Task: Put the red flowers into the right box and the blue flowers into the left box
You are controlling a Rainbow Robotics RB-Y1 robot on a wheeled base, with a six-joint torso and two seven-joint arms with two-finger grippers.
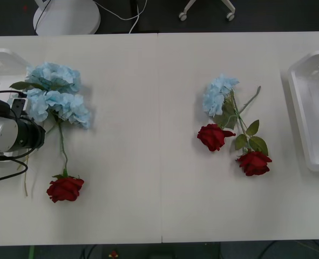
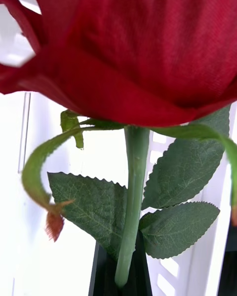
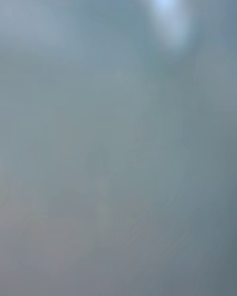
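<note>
Left box (image 1: 2, 59) sits at the table's (image 1: 127, 178) far left edge, partly behind the left arm (image 1: 11, 135). That arm comes in low from the left, its end against the blue cluster (image 1: 56, 97) — two or three blue heads bunched just right of the left box. Left gripper: can't tell if it's open or clenched; its wrist view is a grey-blue blur.

Below that cluster a red rose (image 1: 65, 188) lies on the table, its thin stem running up toward the blue heads.

Centre-right is a mixed pile: one blue flower (image 1: 218, 94) at the top, a rose (image 1: 214, 136) just below it, another rose (image 1: 253, 162) lower right, with stems and leaves crossing between them.

Right box (image 1: 310, 108) at the far right edge, well apart from the pile.

Right gripper (image 2: 124, 271) — in the right wrist view its black fingers (image 2: 101, 274) are clamped on the green stem of a fourth rose (image 2: 148, 49), head up close to the camera, leaves spread on either side of the stem. White slotted wall behind it looks like the right box.
</note>
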